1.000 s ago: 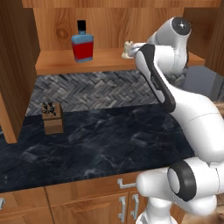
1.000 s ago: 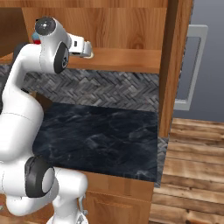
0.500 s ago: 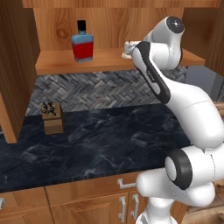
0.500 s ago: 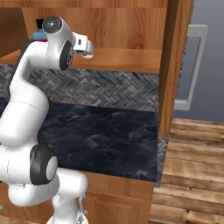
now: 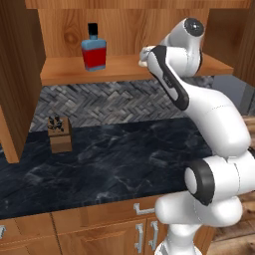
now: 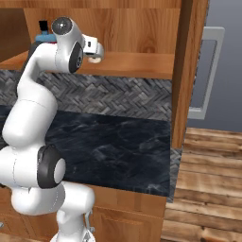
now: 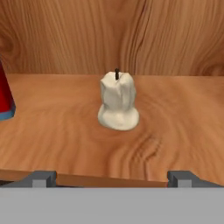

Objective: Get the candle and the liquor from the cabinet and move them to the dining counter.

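Cream-white candle [image 7: 118, 102] and red liquor bottle [image 5: 94, 48] both stand on the cabinet shelf [image 5: 119, 67], nothing moved yet; the end effector [image 7: 111, 177], spread wide and empty, faces the candle, near the shelf edge.

No readable text

We find no lettering, brand, number or sign anywhere but small, blurred marks on the robot arm; the liquor [image 5: 94, 51] bottle's red face is plain, and the candle [image 7: 117, 101] and the cabinet [image 7: 131, 35] wood carry no marks.
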Controlling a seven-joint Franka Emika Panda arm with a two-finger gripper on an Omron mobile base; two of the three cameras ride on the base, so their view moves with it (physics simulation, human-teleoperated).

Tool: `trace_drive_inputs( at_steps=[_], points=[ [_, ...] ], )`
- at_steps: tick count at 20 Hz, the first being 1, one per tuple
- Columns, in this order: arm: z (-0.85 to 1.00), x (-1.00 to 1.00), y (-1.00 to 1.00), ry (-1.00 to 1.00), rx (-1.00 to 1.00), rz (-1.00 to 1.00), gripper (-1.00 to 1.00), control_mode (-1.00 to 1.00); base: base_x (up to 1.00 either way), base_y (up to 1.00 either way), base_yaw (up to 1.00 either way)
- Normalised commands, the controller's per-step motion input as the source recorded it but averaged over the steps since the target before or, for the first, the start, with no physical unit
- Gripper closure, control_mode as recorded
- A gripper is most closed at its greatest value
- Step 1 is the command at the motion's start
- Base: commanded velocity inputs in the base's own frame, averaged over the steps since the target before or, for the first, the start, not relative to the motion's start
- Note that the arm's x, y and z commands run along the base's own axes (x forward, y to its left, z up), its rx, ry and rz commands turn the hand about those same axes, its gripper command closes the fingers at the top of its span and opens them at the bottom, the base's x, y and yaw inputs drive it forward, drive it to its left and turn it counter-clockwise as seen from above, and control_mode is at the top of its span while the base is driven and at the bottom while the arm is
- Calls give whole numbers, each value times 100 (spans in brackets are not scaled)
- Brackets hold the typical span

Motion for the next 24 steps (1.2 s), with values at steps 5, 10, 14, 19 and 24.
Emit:
trace_drive_inputs(
  at_steps=[5, 10, 14, 19, 24],
  points=[
    [-10, 22, 0, 0, 0, 0, -100, -100, 0, 0, 0],
    [-3, 20, 0, 0, 0, 0, -100, -100, 0, 0, 0],
    [-1, 22, 0, 0, 0, 0, -100, -100, 0, 0, 0],
    [-5, 26, 0, 0, 0, 0, -100, -100, 0, 0, 0],
    [-10, 23, 0, 0, 0, 0, -100, -100, 0, 0, 0]
  ],
)
